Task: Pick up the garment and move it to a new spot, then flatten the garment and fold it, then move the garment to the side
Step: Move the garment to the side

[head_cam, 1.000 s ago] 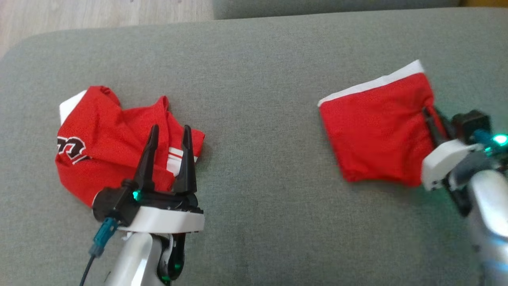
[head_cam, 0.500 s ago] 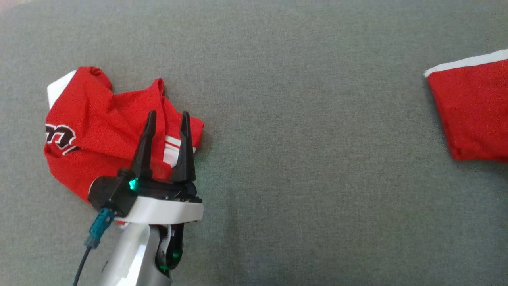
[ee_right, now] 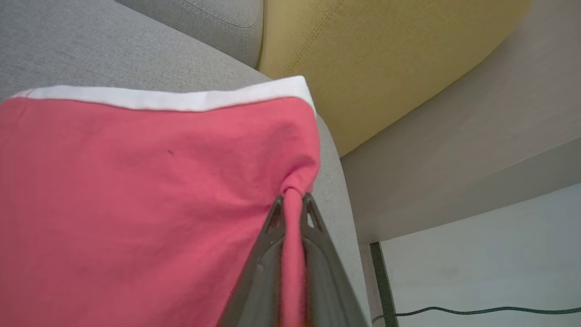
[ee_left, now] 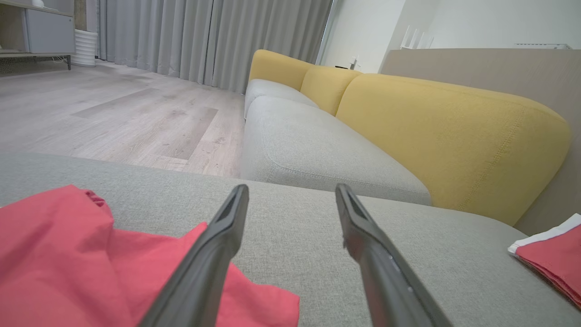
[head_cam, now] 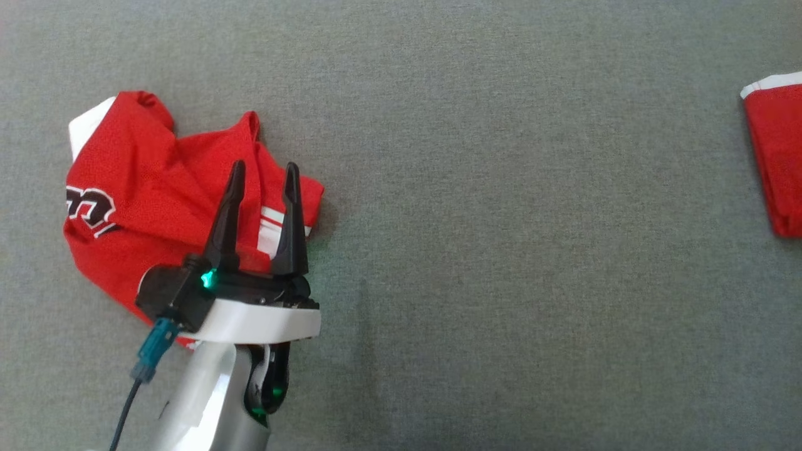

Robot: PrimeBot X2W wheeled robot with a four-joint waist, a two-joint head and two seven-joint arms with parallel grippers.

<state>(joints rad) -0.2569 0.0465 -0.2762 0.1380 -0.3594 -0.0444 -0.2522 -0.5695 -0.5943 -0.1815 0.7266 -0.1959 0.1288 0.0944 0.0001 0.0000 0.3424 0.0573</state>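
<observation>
The folded garment (ee_right: 136, 195), being pinched edgewise by the right gripper (ee_right: 292, 200), is best released, while the left gripper (head_cam: 264, 168) is being held spread.

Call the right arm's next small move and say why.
Probably open the right gripper and release the folded garment. The gripper pinches a bunched edge, and the garment lies on the grey cushion close to its edge, so it looks placed. The left gripper hovers open over the crumpled garment.

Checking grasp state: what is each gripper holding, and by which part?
Right gripper is shut on the folded red garment, pinching a bunched fold at its side edge. Left gripper is open, holding nothing.
</observation>
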